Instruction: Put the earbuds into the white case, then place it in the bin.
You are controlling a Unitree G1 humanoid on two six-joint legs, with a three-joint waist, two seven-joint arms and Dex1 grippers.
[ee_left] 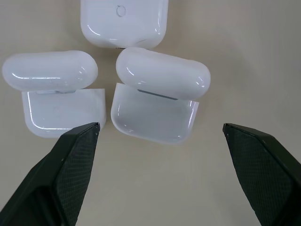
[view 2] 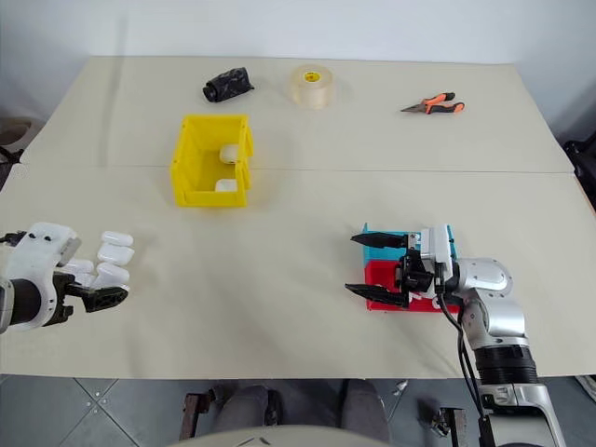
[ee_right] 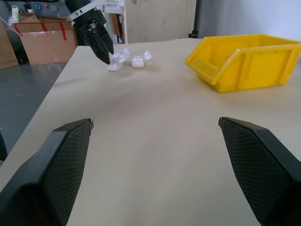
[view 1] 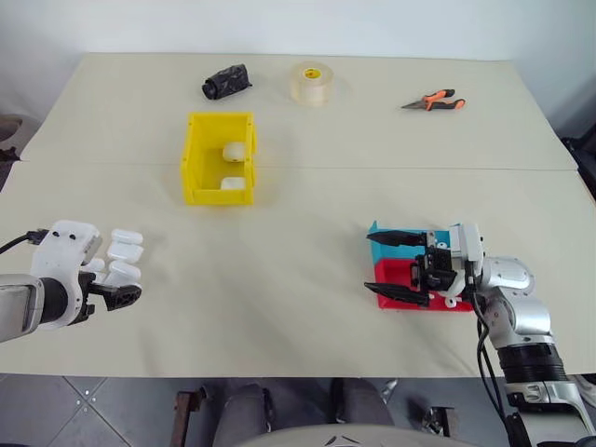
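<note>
While left claw [ee_left: 160,129] hangs wide open, empty, over white cases [ee_left: 155,101], right claw [view 1: 402,266] gapes empty.

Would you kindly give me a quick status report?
Both grippers open, empty. Left gripper over white cases, two lids up. Yellow bin holds two cases. Path clear.

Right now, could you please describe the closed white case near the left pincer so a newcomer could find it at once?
Start at the yellow bin, then come to the table's near left edge, where three white cases sit by the left pincer. The closed case is farthest from the pincer; the two open cases have raised lids.
</note>
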